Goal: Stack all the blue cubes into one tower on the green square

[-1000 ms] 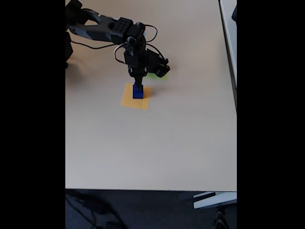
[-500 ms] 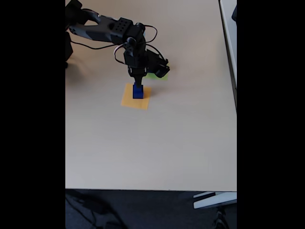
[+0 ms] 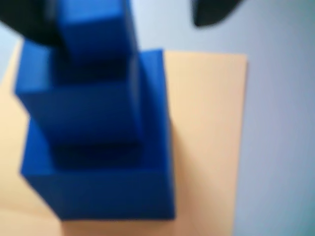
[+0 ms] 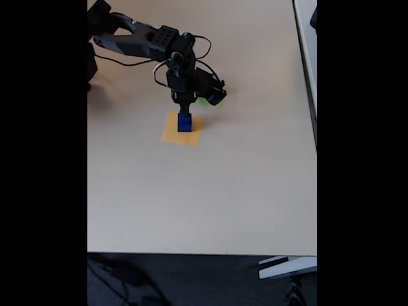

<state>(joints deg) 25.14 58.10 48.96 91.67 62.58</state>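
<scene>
Blue cubes form the tower, three steps narrowing upward, standing on the orange-yellow square on the pale surface. Directly above it, the gripper reaches the top cube; whether it clamps that cube I cannot tell. Part of the green square peeks from behind the arm.

A stepped tower of three blue cubes stands on an orange-yellow square in the blurred, close wrist view, widest cube at the bottom and narrowest at the top. The stack sits toward the square's left side, leaving a broad bare strip of paper on the right. Dark parts of the end effector crowd the upper edge: one at the top cube's left side, another apart at upper right. Pale worktop runs down the right side.
</scene>
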